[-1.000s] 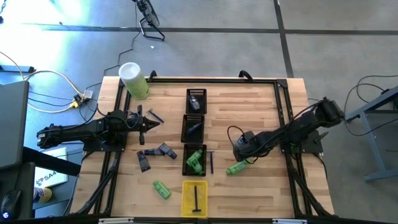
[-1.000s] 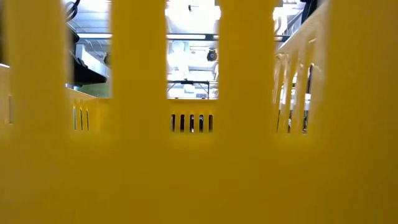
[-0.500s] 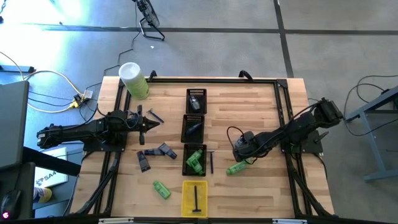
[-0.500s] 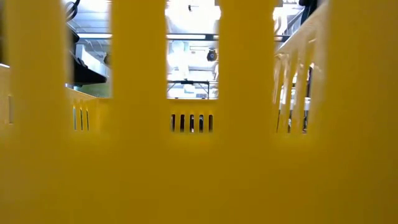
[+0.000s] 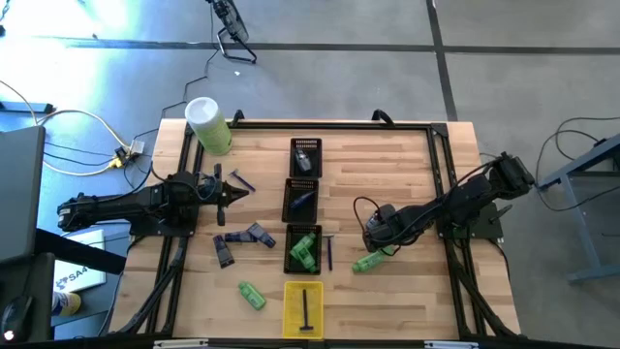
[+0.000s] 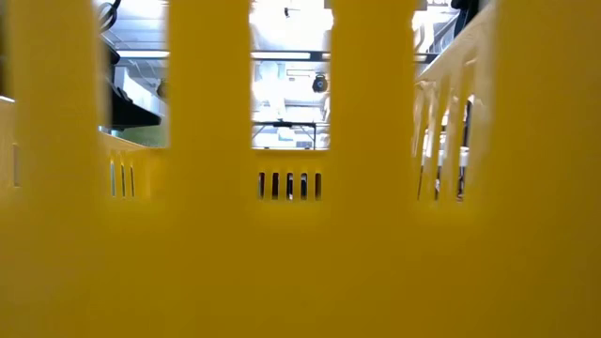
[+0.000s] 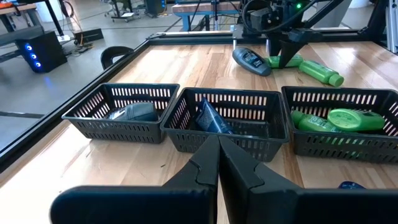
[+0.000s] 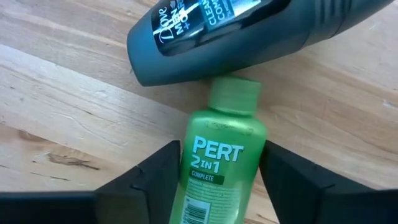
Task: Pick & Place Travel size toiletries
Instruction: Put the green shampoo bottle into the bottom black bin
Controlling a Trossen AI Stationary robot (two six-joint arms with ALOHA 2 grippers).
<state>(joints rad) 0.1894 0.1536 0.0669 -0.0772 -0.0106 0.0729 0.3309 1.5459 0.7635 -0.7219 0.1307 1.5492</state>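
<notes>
At the six o'clock edge, a yellow tray (image 5: pixel 290 312) holding one dark stick (image 5: pixel 306 308); at its nine o'clock, a loose green bottle (image 5: pixel 252 296) flat on the wood. Farther in, toward four o'clock of the table's middle, the right gripper (image 5: pixel 372 254) low over the Pert bottle (image 8: pixel 222 168), pincer narrow and astride it, bottle lying on the boards, cap against a grey-blue deodorant (image 8: pixel 230 31). At centre, a column of black trays (image 5: pixel 290 215) running toward twelve, the nearest with green bottles (image 5: pixel 303 250). At eight o'clock of centre, purple-grey tubes (image 5: pixel 244 237). Beyond them, at nine o'clock, the left gripper (image 5: pixel 232 191), pinched tight on nothing. Far off at eleven, a pale-green cylinder (image 5: pixel 208 124).
</notes>
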